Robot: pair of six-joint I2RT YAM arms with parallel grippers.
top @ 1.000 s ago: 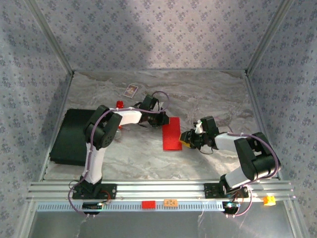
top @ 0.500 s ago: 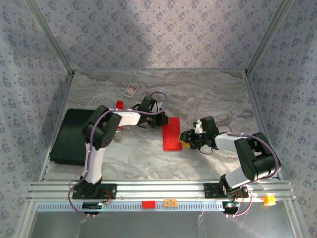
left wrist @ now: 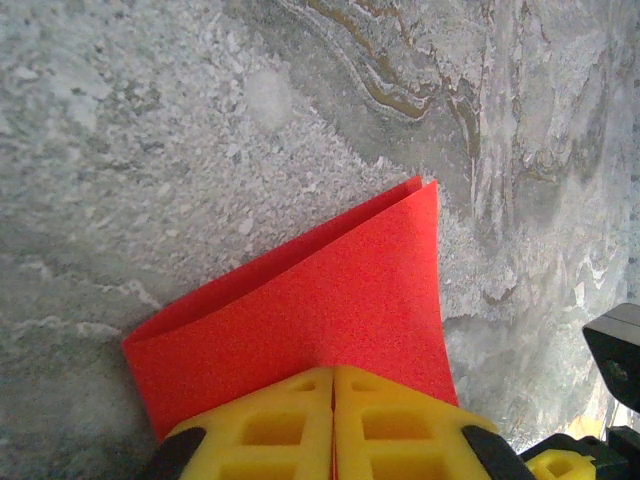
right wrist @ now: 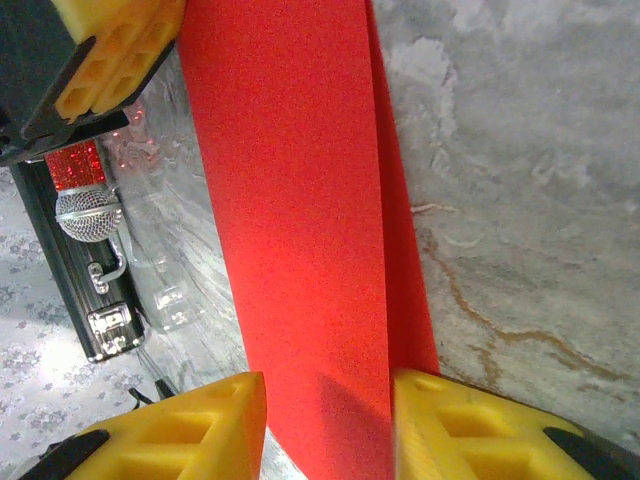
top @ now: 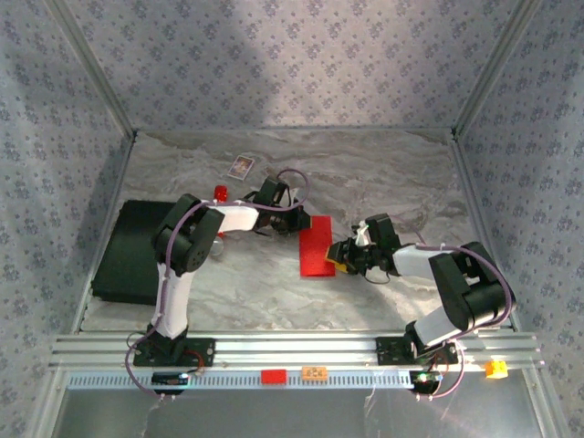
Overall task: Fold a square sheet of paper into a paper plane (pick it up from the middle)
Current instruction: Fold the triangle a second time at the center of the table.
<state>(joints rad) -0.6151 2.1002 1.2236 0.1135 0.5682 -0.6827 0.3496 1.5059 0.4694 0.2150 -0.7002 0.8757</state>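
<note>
Since the earlier frame the right end effector (top: pixel 340 258) has edged slightly toward the paper, while the sheet and the left arm have stayed as they were. The square sheet of paper (top: pixel 317 246) lies flat near the middle of the desk (top: pixel 392 178) as a narrow red rectangle; the left wrist view shows two layers parting at one corner (left wrist: pixel 425 185), so a first lengthwise fold appears made. The left end effector (left wrist: pixel 333 378) is closed, its yellow fingers (left wrist: pixel 270 425) meeting on one short end of the sheet; whether a layer is pinched between them cannot be told. The right end effector (right wrist: pixel 330 390) stands with its jaws apart over the opposite end, the red strip running between them, and contact cannot be confirmed. No pointed nose, angled corner fold or wing crease is visible, so the task seems at an early stage, with the corner folds, the closing fold and the wings apparently still to do. Farther out, a red stick with a silver ball tip (top: pixel 220 192), a black case (top: pixel 128 251) and a small printed card (top: pixel 241 166) lie clear of the work.
</note>
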